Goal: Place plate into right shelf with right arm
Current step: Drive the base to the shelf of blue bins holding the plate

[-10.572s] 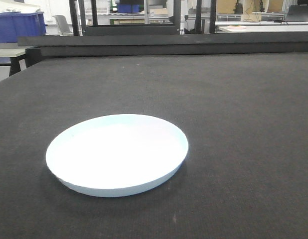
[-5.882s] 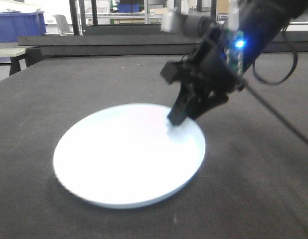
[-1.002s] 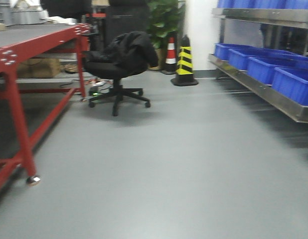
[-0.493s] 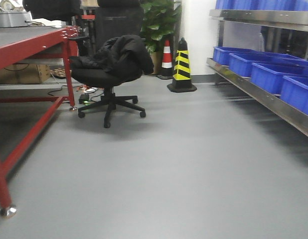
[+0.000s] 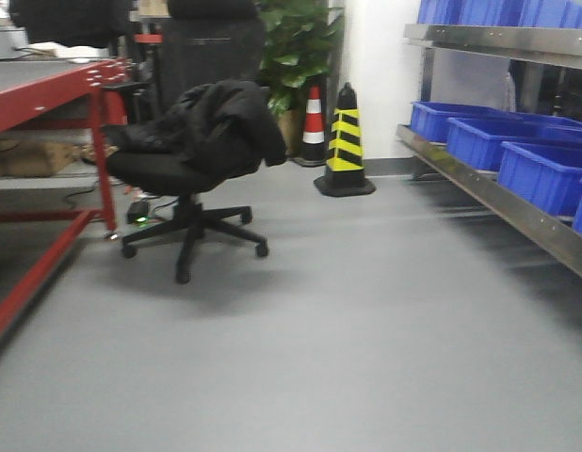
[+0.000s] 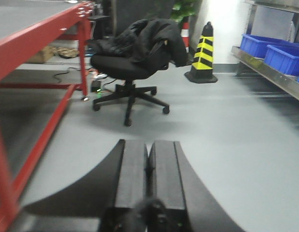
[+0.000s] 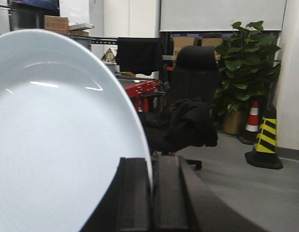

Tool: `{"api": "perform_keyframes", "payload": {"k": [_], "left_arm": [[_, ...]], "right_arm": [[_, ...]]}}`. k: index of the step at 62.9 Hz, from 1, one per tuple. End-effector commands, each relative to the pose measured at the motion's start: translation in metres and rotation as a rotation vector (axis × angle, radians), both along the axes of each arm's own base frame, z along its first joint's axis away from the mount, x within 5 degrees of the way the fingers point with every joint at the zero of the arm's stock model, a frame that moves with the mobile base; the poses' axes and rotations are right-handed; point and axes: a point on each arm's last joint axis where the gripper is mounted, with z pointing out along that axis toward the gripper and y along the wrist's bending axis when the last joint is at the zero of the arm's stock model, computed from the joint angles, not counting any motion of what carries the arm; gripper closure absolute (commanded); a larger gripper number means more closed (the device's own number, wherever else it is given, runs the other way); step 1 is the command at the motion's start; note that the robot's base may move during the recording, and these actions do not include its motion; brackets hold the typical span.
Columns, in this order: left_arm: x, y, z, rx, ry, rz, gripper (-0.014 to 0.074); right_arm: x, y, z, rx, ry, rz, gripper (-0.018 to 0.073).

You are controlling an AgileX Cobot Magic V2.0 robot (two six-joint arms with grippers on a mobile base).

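Right hand [image 7: 152, 181] pinches the plate [image 7: 57, 140] by its rim, likely for carrying, plate spreading to its 9 o'clock; right shelf [image 5: 503, 200] at 3 o'clock in front view, not yet reached; left hand [image 6: 148, 162] pressed together, empty.

Grey floor [image 5: 366, 320] carries a black office chair [image 5: 192, 169] at left-centre; a yellow-and-black cone [image 5: 345, 141] and a red-and-white cone [image 5: 313, 127] stand side by side by the far wall. Right shelf [image 5: 517, 213]: blue bins [image 5: 541, 174] sit in a row on its lower steel level. Red-framed worktop [image 5: 46, 89] stands at left.
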Motion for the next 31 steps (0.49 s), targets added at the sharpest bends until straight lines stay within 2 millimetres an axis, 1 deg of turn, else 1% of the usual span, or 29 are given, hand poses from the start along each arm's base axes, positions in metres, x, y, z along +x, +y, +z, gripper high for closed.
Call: {"api": "perform_keyframes", "payload": {"k": [1,31], "left_arm": [[-0.0001,-0.0002,0.0056,-0.015,-0.085,-0.006,0.0643],[-0.0001,-0.0002,0.0056,-0.015,-0.085,-0.006,0.0643]], "right_arm": [[-0.0003,-0.0048,0.0145,0.051,-0.066,-0.047,0.0504],[-0.0003,-0.0048,0.0145,0.051,-0.065,-0.047,0.0504]]}}
